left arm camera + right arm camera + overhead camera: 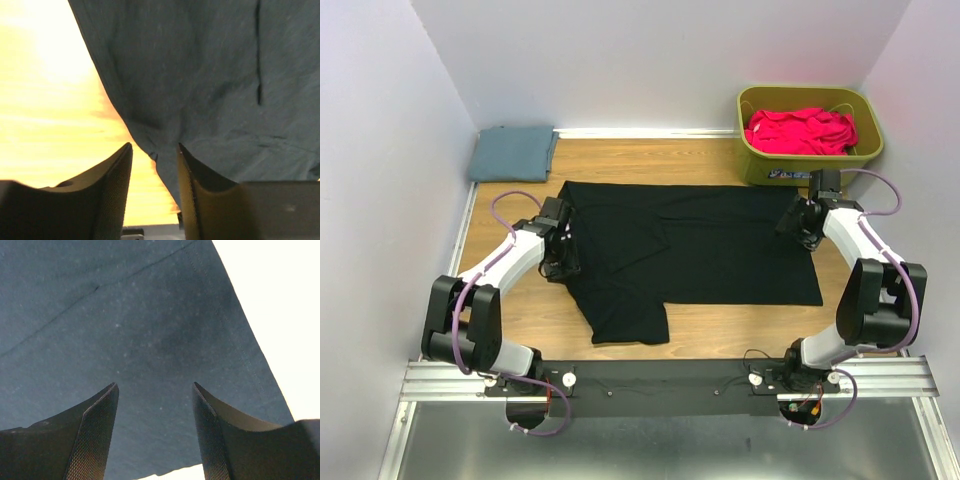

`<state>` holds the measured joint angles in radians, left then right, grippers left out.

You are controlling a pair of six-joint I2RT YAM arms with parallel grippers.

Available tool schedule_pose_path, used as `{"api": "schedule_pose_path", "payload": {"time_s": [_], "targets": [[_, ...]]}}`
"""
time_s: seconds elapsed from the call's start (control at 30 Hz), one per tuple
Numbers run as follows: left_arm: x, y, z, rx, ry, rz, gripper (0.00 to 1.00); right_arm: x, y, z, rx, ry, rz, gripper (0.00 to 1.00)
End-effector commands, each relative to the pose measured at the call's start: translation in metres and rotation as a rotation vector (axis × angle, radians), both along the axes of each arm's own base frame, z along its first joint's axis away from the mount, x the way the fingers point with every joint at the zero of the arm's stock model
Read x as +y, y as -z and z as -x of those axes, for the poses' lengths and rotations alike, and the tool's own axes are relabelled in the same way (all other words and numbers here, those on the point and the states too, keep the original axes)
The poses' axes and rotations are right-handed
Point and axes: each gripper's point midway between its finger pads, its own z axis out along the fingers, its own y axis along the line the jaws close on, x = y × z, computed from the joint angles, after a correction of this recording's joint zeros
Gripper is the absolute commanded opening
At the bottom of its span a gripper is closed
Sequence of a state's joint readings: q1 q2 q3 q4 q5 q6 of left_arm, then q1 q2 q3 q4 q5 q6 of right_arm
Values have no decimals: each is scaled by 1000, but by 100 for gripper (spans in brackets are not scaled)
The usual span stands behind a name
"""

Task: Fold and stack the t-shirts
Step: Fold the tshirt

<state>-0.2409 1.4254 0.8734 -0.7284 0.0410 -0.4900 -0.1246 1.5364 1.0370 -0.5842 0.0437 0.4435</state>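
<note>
1. The black t-shirt (pixel 690 245) lies spread flat at the centre of the overhead view on the wooden tabletop (pixel 650 160). One part of it reaches down toward the lower left of centre.
2. The blue-grey t-shirt (pixel 512 152) sits folded in the upper left, against the back wall and apart from the black one.
3. The pink-red t-shirt (pixel 800 130) is bunched inside the green tub (pixel 865 152) in the upper right.
4. The left gripper (pixel 154 147) stands at the black t-shirt's left edge. Its jaws are narrowly apart, the cloth's edge shows just beyond the tips, and nothing is clamped.
5. The right gripper (pixel 156 385) is at the black t-shirt's upper right edge, near the tub. Its jaws are wide apart above the cloth and grip nothing.
</note>
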Motion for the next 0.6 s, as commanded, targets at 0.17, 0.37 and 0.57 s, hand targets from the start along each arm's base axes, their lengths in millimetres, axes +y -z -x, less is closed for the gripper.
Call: {"api": "schedule_pose_path", "payload": {"time_s": [0.17, 0.37, 0.57], "targets": [[3, 16, 22, 66, -93, -22, 42, 4, -3, 18, 16, -40, 19, 67], [14, 29, 21, 55, -138, -84, 43, 7, -5, 19, 8, -50, 8, 67], [10, 39, 21, 85, -116, -96, 43, 7, -5, 19, 5, -48, 9, 67]]}}
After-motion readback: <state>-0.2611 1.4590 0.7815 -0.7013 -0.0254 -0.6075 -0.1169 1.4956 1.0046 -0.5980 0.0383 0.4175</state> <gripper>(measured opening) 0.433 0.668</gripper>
